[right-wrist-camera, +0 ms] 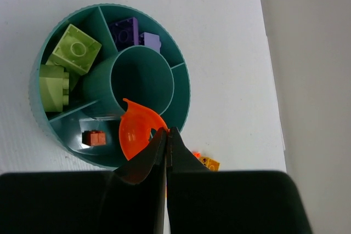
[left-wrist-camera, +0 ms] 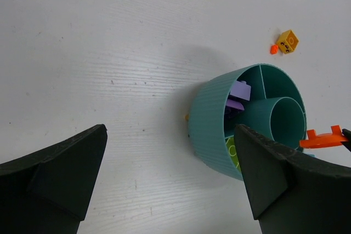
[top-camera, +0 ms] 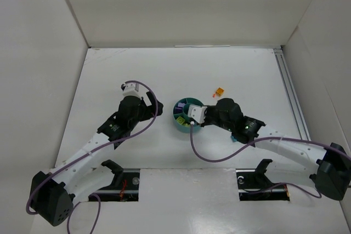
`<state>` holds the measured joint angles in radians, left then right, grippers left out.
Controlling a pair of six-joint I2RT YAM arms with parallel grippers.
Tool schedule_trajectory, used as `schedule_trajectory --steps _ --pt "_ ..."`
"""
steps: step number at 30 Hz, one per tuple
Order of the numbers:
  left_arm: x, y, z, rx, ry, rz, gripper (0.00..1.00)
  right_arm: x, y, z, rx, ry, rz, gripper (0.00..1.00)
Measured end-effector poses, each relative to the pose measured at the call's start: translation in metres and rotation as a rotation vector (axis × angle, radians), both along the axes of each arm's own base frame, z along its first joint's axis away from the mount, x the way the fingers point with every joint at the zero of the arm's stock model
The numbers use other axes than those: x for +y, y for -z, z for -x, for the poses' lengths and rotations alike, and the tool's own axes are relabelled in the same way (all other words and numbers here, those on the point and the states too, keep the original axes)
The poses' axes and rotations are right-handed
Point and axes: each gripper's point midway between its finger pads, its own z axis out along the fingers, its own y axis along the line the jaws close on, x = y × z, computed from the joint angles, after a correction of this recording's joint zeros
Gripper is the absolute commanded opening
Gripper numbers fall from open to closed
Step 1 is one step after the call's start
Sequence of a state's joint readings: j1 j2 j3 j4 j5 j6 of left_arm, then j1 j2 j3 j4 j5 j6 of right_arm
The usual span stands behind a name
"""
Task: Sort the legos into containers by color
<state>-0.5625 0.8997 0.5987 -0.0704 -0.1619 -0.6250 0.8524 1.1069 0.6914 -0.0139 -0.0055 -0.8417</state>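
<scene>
We see the right claw (right-wrist-camera: pixel 166 132) pinched almost fully closed on a thin, curved orange piece (right-wrist-camera: pixel 136 130). It grips the piece by one edge, and the rest sticks out ahead of the fingertips. The piece hangs over the round teal dish (right-wrist-camera: pixel 35 102), overlapping the rim of the centre cup (right-wrist-camera: pixel 140 78) and the wedge beside it. We cannot tell whether it touches the dish. In the left wrist view it shows at the right edge, just past the cup.

Inside the dish, two yellow-green bricks (right-wrist-camera: pixel 77 50) lie together in one wedge. Two purple bricks (right-wrist-camera: pixel 125 30) sit in the wedge next to them. A small red brick (right-wrist-camera: pixel 94 138) lies alone in the wedge on the other side of the yellow-green ones.

The dish stands upright on the white surface (top-camera: pixel 137 69) between the two arms, closer to the right one. A yellow brick (left-wrist-camera: pixel 287 41) lies on the surface outside the dish, a little way off its wall. A tiny orange bit (left-wrist-camera: pixel 273 49) lies just beside that brick.

The left claw (left-wrist-camera: pixel 170 135) is spread wide, with nothing between its fingers. It hovers over the surface beside the dish, apart from the ribbed outer wall.
</scene>
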Motion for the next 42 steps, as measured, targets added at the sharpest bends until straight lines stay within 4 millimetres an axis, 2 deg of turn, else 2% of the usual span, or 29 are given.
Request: schedule_trajectory --steps 3,16,21,25,32,33,36,39,42 --pt "0.000 0.000 0.000 0.000 0.001 -0.002 1.00 -0.001 0.000 -0.001 -0.004 0.011 -0.004 0.00" --pt "0.000 0.000 0.000 -0.002 0.004 -0.007 1.00 -0.005 0.005 0.001 0.008 0.031 -0.021 0.21" --pt "0.001 0.000 0.000 -0.004 0.007 -0.012 1.00 -0.007 0.004 0.003 0.010 0.033 -0.026 0.21" --pt "0.001 0.000 0.000 -0.004 0.007 -0.013 1.00 -0.005 0.005 0.003 0.020 0.030 -0.032 0.27" --pt "0.001 0.000 0.000 -0.005 0.008 -0.014 1.00 -0.007 0.008 0.003 0.034 0.046 -0.034 0.29" --pt "0.001 0.000 0.000 -0.004 0.008 -0.014 1.00 -0.008 0.007 0.003 0.034 0.057 -0.036 0.29" --pt "0.001 0.000 0.000 -0.005 0.008 -0.014 1.00 -0.017 0.003 0.000 0.038 0.122 -0.052 0.38" --pt "0.001 0.000 0.000 -0.005 0.009 -0.014 1.00 -0.033 -0.001 -0.008 0.050 0.244 -0.067 0.53" --pt "0.001 0.001 -0.001 -0.003 0.006 -0.016 1.00 -0.055 -0.009 -0.025 0.107 0.394 -0.085 0.54"
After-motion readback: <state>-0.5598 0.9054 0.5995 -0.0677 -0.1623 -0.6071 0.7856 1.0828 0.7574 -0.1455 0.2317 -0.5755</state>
